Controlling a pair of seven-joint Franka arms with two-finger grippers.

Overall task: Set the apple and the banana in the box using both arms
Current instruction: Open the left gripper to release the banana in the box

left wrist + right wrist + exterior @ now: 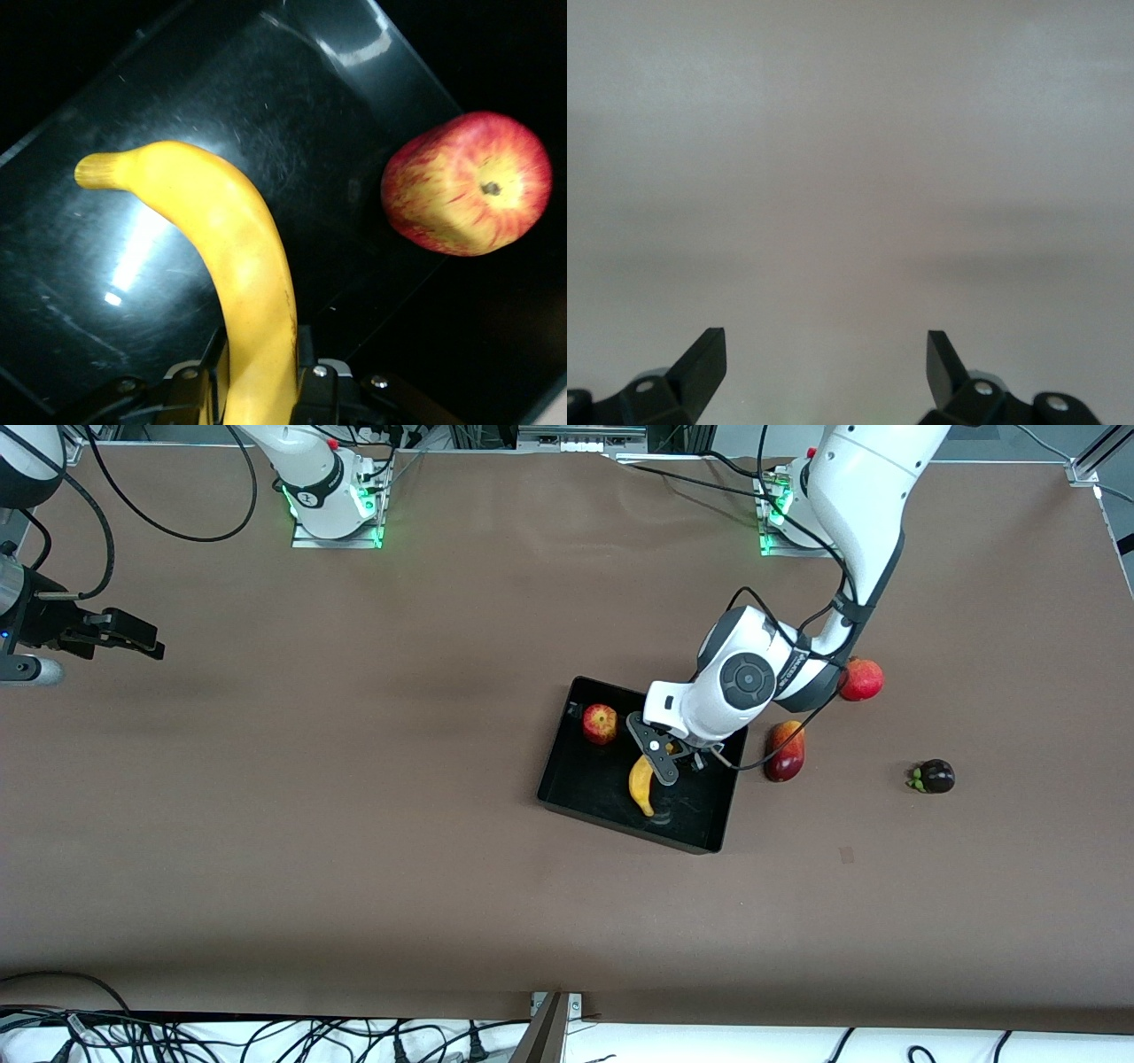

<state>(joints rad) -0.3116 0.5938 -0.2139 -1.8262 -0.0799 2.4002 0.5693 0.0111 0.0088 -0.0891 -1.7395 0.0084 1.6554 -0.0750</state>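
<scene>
The black box (pixel 580 784) lies mid-table. The apple (pixel 600 723) rests in its corner farthest from the front camera, toward the right arm's end; it also shows in the left wrist view (pixel 467 197). My left gripper (pixel 664 764) is over the box, shut on one end of the yellow banana (pixel 641 784). In the left wrist view the fingers (pixel 306 354) press both sides of the banana (pixel 239 257), whose free end points over the box floor (pixel 266 88). My right gripper (pixel 146 640) waits open and empty at the right arm's end of the table, fingers wide apart (pixel 826 354).
A dark-red-and-orange mango-like fruit (pixel 785 750) lies just outside the box toward the left arm's end. A red pomegranate (pixel 861 679) lies beside the left arm's forearm. A dark purple fruit (pixel 933 777) lies farther toward that end.
</scene>
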